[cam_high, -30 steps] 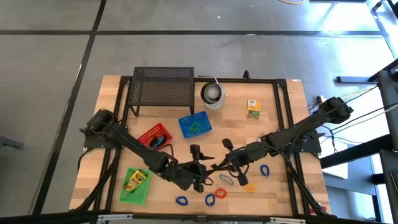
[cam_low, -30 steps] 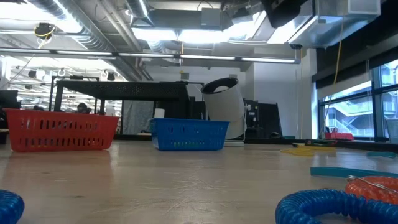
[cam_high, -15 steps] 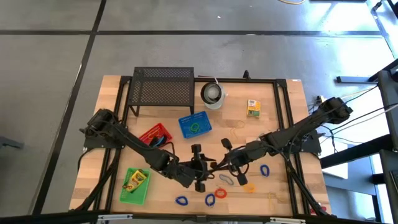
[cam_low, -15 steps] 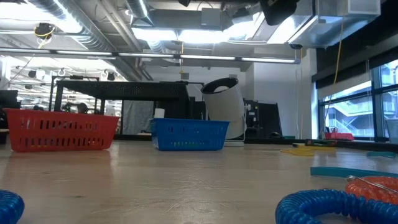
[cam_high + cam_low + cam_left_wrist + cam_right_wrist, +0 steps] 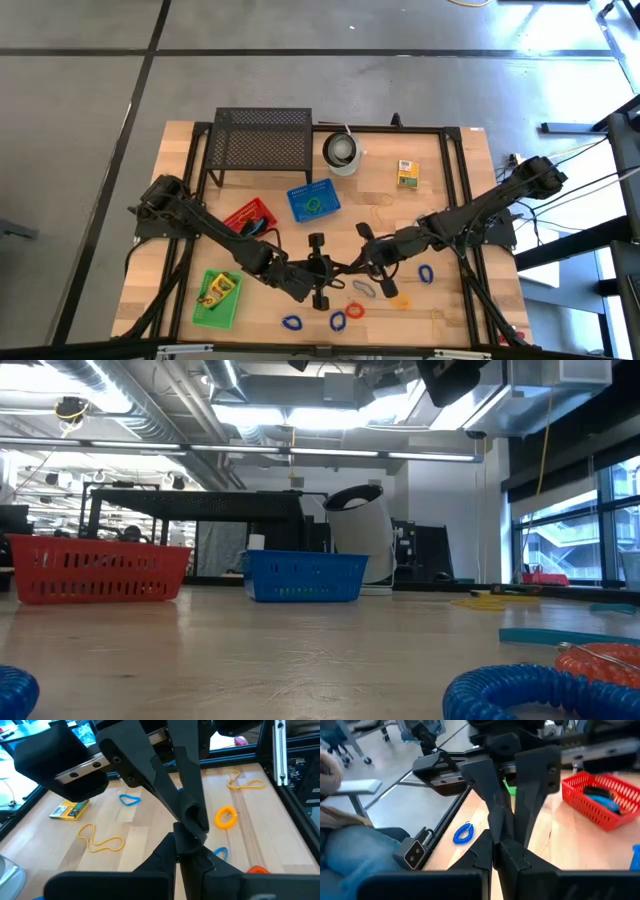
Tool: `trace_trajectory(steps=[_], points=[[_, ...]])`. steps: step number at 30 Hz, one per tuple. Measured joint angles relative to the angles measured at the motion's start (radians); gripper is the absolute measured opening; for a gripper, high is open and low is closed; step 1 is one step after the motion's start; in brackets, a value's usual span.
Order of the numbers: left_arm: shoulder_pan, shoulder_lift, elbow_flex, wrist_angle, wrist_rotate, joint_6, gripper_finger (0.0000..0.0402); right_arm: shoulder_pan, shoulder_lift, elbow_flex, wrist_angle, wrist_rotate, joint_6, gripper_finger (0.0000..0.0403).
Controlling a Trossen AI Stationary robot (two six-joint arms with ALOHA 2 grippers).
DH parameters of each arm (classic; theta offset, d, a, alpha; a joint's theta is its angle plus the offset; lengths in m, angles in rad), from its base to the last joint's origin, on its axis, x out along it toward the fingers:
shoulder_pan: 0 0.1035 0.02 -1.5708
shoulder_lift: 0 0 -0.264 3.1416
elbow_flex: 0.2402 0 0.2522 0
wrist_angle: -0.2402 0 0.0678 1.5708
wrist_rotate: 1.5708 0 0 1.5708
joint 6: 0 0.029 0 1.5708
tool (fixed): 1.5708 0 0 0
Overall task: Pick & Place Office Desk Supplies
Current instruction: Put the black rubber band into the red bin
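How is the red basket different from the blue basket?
The red plastic basket sits closer to the table's left side and the left arm, while the blue plastic basket sits nearer the middle, just below the black mesh stand. The red basket holds something dark and blue; the blue basket holds a green loop. Both are small slotted open-topped baskets resting on the wooden table.

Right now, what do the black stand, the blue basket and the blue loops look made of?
Black stand: likely metal mesh, matte black; its top shows a fine perforated grid.
Blue basket: probably moulded plastic, slightly glossy, slotted walls.
Blue loops: ribbed coil surface, looks like soft plastic or rubbery cord; cannot tell which.
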Motion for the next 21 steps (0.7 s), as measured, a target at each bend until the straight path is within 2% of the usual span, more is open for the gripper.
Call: trace_trajectory(steps=[6, 13, 17, 21], points=[[0.001, 0.0, -0.002, -0.011, -0.005, -0.004, 0.0005, -0.029, -0.002, 0.002, -0.034, -0.008, 0.078, 0.0041], [0.007, 0.0, -0.002, -0.076, -0.019, -0.091, 0.0006, -0.051, -0.018, 0.002, -0.085, -0.006, 0.109, 0.013], [0.016, -0.001, -0.001, -0.084, 0.014, -0.15, 0.0006, -0.061, -0.073, 0.0, -0.185, 0.03, 0.084, 0.0183], [0.031, -0.001, -0.001, -0.088, 0.035, -0.161, 0.0006, -0.062, -0.145, 0.0, -0.295, 0.09, 0.086, 0.0219]])
